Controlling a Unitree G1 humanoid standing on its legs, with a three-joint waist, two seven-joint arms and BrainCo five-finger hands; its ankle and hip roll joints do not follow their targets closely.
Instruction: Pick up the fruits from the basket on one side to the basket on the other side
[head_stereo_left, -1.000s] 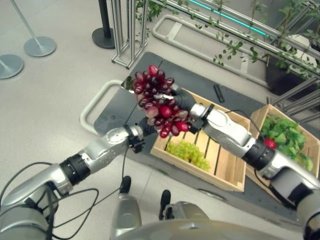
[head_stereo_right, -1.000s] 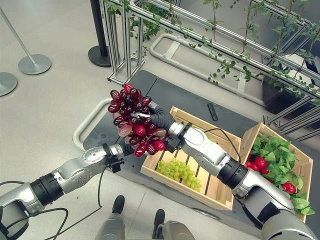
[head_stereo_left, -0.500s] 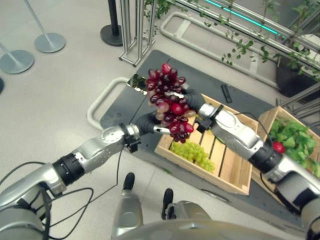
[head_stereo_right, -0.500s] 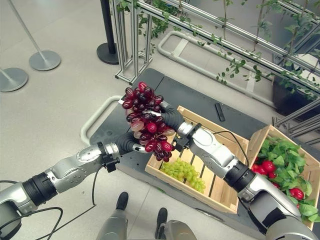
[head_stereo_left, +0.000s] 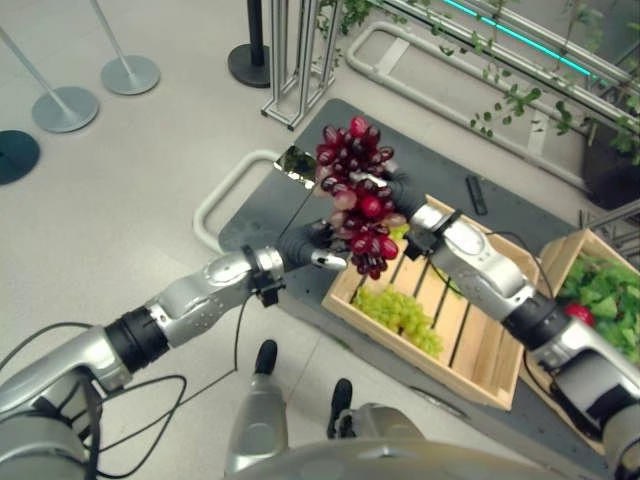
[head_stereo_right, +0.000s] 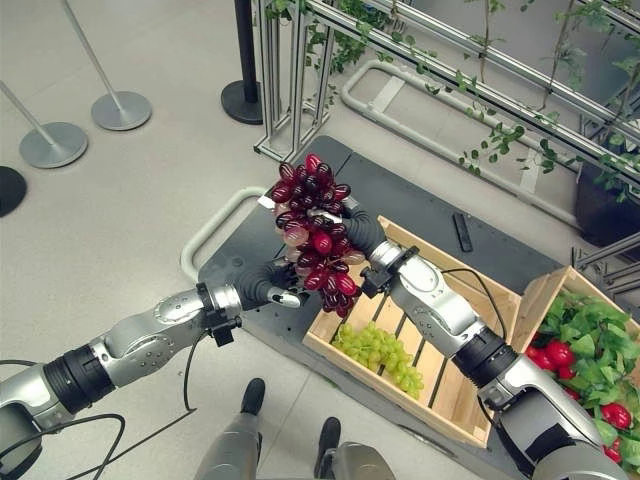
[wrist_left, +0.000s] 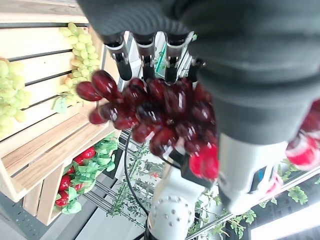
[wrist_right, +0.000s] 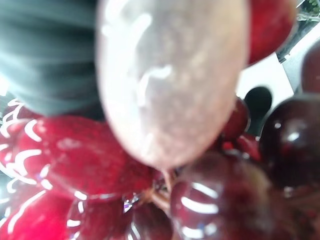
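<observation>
Wooden crate (head_stereo_right: 470, 405) holds green grapes (head_stereo_right: 380, 356); right crate (head_stereo_left: 600, 335), smooth round red produce among leaves. Right hand (head_stereo_right: 352, 226) grips red grapes (head_stereo_right: 315, 230) aloft; left hand's (head_stereo_right: 268, 283) fingers straight beneath.

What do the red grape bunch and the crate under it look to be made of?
The red grape bunch looks like moulded plastic: very glossy skins with hard highlights, and one pale translucent grape; real fruit can't be ruled out. The crate looks like unfinished light wood: pale slats with gaps and visible grain, matte. The green grapes inside look matte, material unclear.
</observation>
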